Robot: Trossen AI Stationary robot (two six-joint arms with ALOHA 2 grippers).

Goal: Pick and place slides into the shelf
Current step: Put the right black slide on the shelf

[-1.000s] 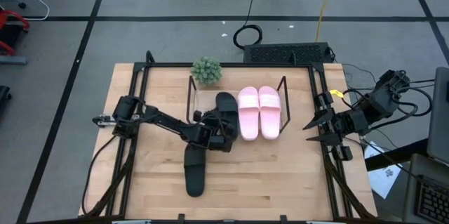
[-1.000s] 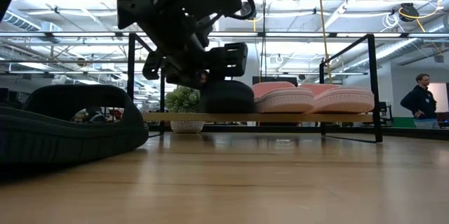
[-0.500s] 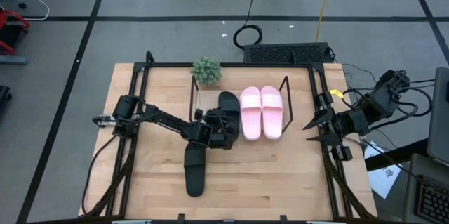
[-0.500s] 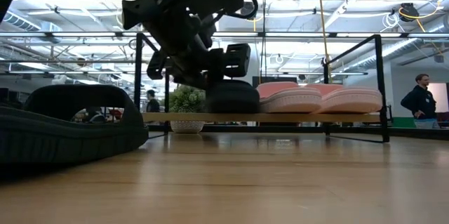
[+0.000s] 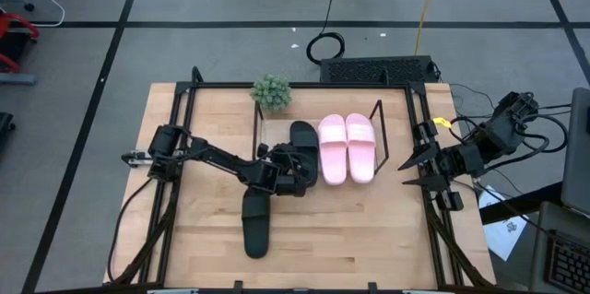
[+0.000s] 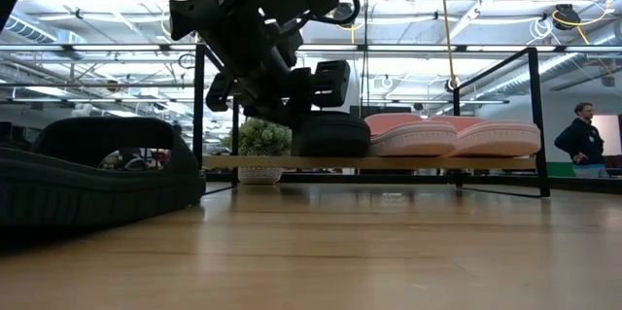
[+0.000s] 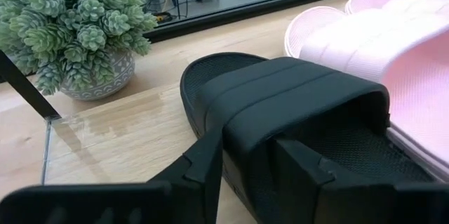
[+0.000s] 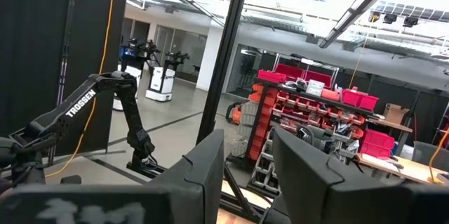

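A black slide (image 5: 302,142) lies on the shelf (image 6: 428,162), sole down on its wooden board, next to the pink pair (image 5: 347,147). My left gripper (image 7: 245,147) is shut on this black slide at its strap. The second black slide (image 5: 255,223) lies flat on the table nearer the front edge, and looms large in the low view (image 6: 87,174). My right gripper (image 5: 404,174) waits open at the table's right edge, touching nothing. My left gripper holds the black slide by the left side of its strap (image 7: 242,129). One finger (image 7: 205,164) is outside that side and the other finger (image 7: 302,175) is inside under the strap. The fingers come from the near side, along the slide. The slide rests on the shelf board.
A small potted succulent (image 5: 271,93) stands at the shelf's far left corner. The black table frame (image 5: 426,137) runs along the table's sides. The wood near the front right of the table (image 5: 369,229) is bare. A person (image 6: 583,135) stands far off in the room.
My left gripper has moved a little toward the table's right edge with the black slide. The shelf, with the pink pair on it, has slid the same way along the table.
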